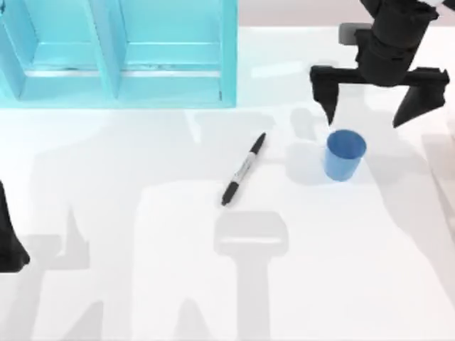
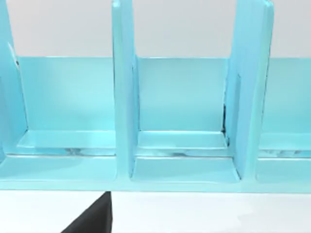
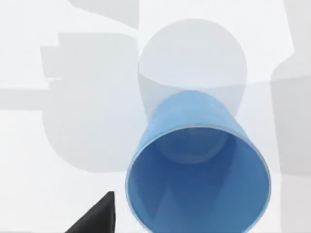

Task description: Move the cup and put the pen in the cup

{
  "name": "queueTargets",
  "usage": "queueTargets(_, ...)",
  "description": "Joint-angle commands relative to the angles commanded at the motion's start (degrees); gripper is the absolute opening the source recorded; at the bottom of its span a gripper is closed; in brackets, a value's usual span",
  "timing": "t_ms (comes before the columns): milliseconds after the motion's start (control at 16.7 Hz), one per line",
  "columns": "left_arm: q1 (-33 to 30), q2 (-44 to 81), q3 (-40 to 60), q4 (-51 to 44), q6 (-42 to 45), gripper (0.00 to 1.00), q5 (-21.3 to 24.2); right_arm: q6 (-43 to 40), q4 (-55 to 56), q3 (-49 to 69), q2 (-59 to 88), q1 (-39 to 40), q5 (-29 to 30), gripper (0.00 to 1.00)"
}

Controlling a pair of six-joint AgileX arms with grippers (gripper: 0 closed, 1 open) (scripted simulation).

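The blue cup (image 1: 345, 154) stands upright on the white table, right of centre. In the right wrist view the cup (image 3: 197, 170) is seen from above with nothing inside it. The pen (image 1: 243, 169) lies flat on the table to the cup's left, slanted, black at both ends. My right gripper (image 1: 370, 114) hovers open just behind the cup, its two black fingers spread wider than the cup. One fingertip (image 3: 97, 217) shows beside the cup. My left gripper (image 1: 11, 245) is parked at the table's left edge.
A light blue shelf rack (image 1: 114, 53) with upright dividers stands at the back left; the left wrist view shows its compartments (image 2: 182, 121) close up. White table surface stretches across the front and middle.
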Motion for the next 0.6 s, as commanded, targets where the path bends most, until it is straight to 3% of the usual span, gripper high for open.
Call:
queueTargets(360, 0.0, 0.0, 0.0, 0.0, 0.0, 1.00, 0.0, -0.1, -20.4, 29.1, 6.0, -0.1, -0.1, 1.00)
queueTargets(600, 0.0, 0.0, 0.0, 0.0, 0.0, 1.00, 0.0, -0.4, -29.7, 40.1, 7.7, -0.2, 0.1, 1.00)
